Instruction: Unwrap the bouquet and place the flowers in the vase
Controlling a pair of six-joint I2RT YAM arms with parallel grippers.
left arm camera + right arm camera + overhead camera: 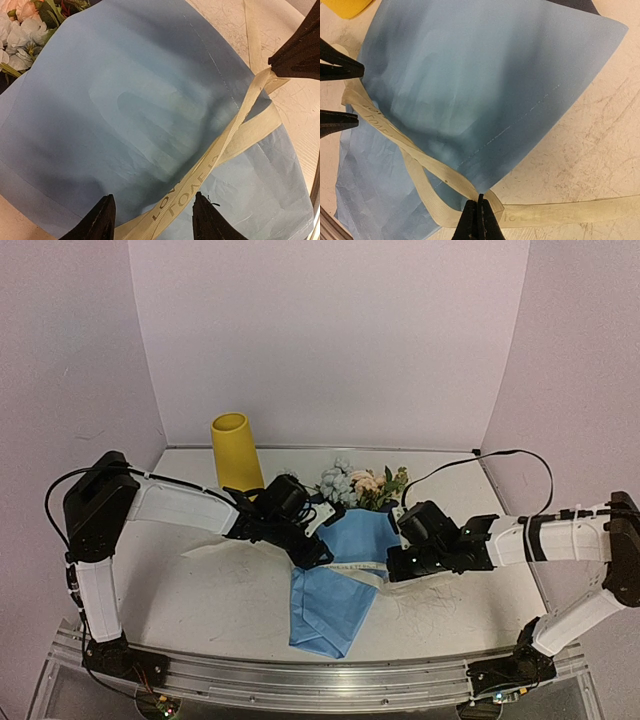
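The right gripper [479,220] has its two fingers pressed tight together, and they are pinching the cream ribbon [560,212] right where it folds back on itself, at the edge of the light blue paper [485,75]. From that pinch one length of ribbon trails off flat across the table [200,590], and the other runs over the paper towards the other arm. The left gripper [156,222] is spread apart, a fingertip on either side of the ribbon. The band with its printed lettering passes through the gap, and neither finger seems to be clamping it. Its tips hang just over the paper, though I cannot tell whether they touch it. The bouquet [345,540] lies flat in the middle of the table between the two arms. The flowers [360,483], pale blue and peach with green leaves, point towards the back wall, and the crumpled end of the wrap points towards the near edge. The yellow vase [235,450] stands upright at the back left, apart from the bouquet, just behind the left arm.
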